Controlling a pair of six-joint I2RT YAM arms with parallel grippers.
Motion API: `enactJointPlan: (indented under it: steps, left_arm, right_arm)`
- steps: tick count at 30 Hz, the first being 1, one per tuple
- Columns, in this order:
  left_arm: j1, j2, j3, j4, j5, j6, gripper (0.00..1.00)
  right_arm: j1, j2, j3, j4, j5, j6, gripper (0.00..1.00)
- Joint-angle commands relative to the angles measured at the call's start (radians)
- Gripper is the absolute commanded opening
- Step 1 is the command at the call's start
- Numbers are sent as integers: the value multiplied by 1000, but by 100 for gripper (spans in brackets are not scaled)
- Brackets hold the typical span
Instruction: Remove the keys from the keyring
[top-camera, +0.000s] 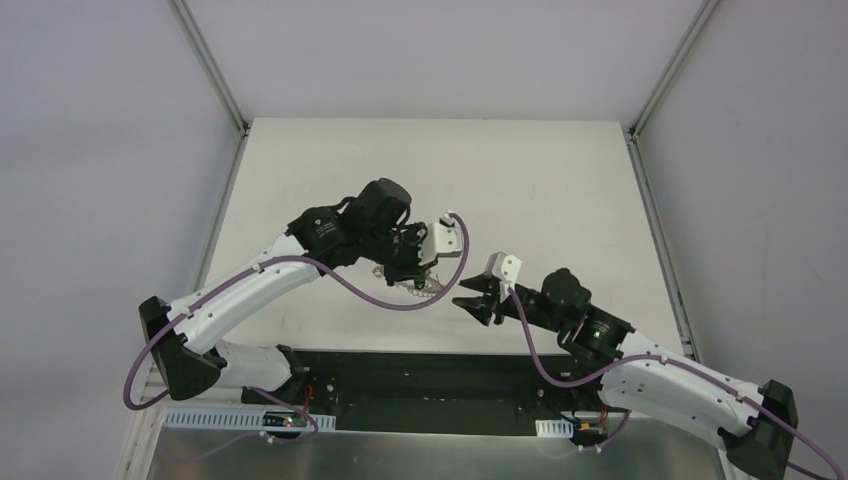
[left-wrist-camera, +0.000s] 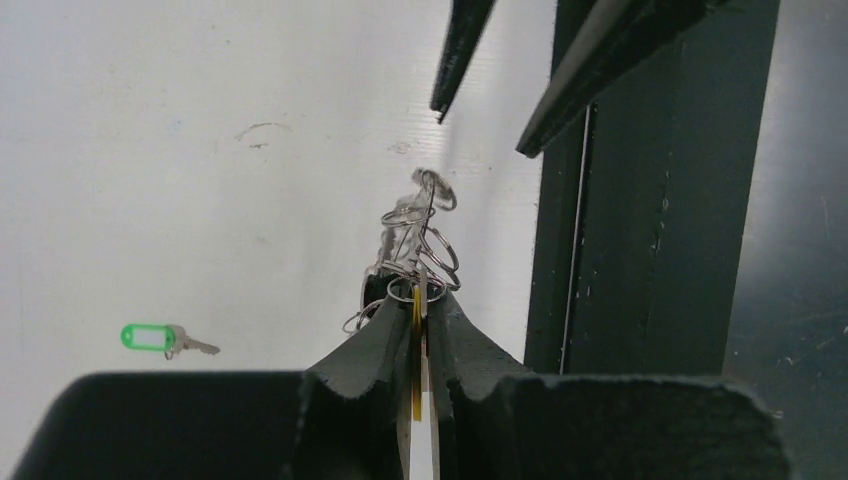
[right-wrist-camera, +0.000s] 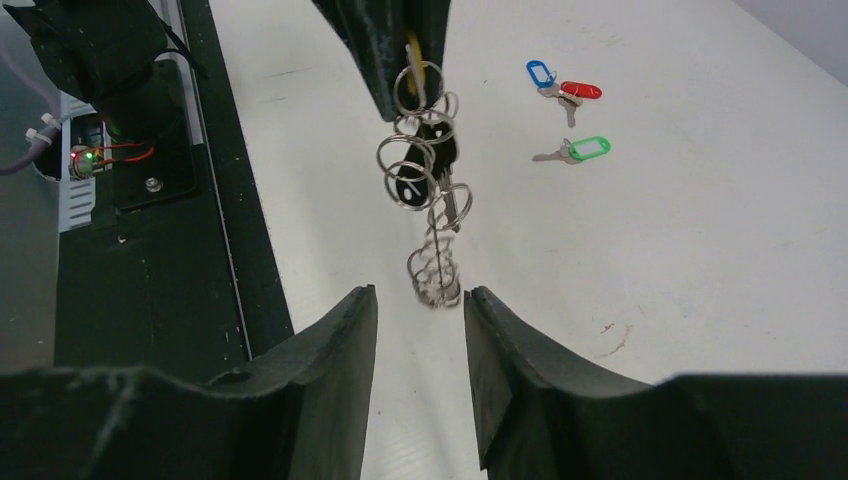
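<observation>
My left gripper is shut on the top of the keyring and holds it off the table. In the left wrist view the jaws are closed on a silver edge and a yellow tag. The ring's wire loops stick out past the tips. In the right wrist view the keyring hangs edge-on, with a dark-headed key among its loops. My right gripper is open, its tips just short of the ring's lower end, not touching. Green, red and blue tagged keys lie loose on the table.
The green-tagged key also shows in the left wrist view. The black base rail runs along the table's near edge, close under both grippers. Metal frame posts stand at the table's far corners.
</observation>
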Motion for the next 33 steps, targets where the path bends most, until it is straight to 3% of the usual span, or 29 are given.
enactJointPlan:
  steps: [1, 13, 24, 33]
  left_arm:
    - [2, -89, -31, 54, 142, 92, 0]
    - [1, -117, -84, 59, 295, 143, 0]
    - [0, -142, -92, 60, 306, 162, 0]
    - [2, -156, -95, 63, 307, 168, 0]
  right_arm:
    - [-16, 2, 56, 100, -44, 58, 42]
    - [-91, 137, 164, 184, -249, 85, 38]
    - [-94, 221, 203, 185, -425, 102, 38]
    - [-95, 262, 220, 186, -483, 120, 36]
